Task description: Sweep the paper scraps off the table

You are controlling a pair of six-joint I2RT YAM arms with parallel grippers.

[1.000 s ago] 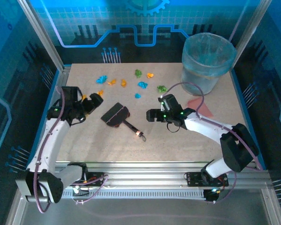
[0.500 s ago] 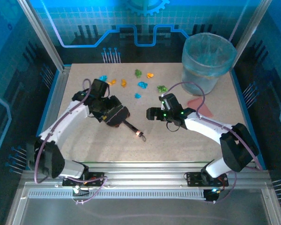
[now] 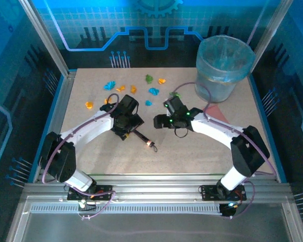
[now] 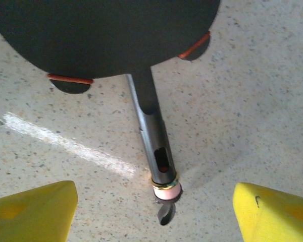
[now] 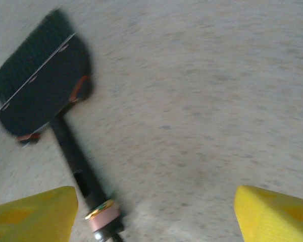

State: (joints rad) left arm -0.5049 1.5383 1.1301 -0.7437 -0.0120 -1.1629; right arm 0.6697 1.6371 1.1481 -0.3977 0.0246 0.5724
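**Both hands hanging open by the brush, scraps lying along the far side**

The left arm is arching in from the 7 o'clock corner of the bench (image 3: 192, 151) to its middle. The left hand (image 3: 126, 123) is hanging over the black brush (image 3: 143, 138), pointing down at it. In the left wrist view its yellow fingers (image 4: 31, 212) are standing wide apart and gripping nothing. The brush head is lying at 12 o'clock there. The handle is running down to a pink end cap (image 4: 166, 191) near 6 o'clock, between the fingers but apart from both.

The right arm is bending in from the 5 o'clock corner. The right hand (image 3: 158, 122) is hovering at the brush's 3 o'clock, facing 9 o'clock. Its fingers (image 5: 272, 214) are also standing wide and holding nothing. That wrist view is blurred, with the brush head lying toward 10 o'clock.

From above, the brush handle is pointing toward 4 o'clock. The paper scraps (image 3: 153, 91), in orange, blue and green, are lying scattered over the 11-to-12 o'clock part of the bench, beyond both hands. Two orange ones are lying at the left hand's 10 o'clock.

A blue bin (image 3: 224, 63) is standing at the 1 o'clock corner, lined with a clear bag; what is inside cannot be made out. A pink dustpan (image 3: 219, 115) is lying flat at the bin's 6 o'clock, partly under the right arm.
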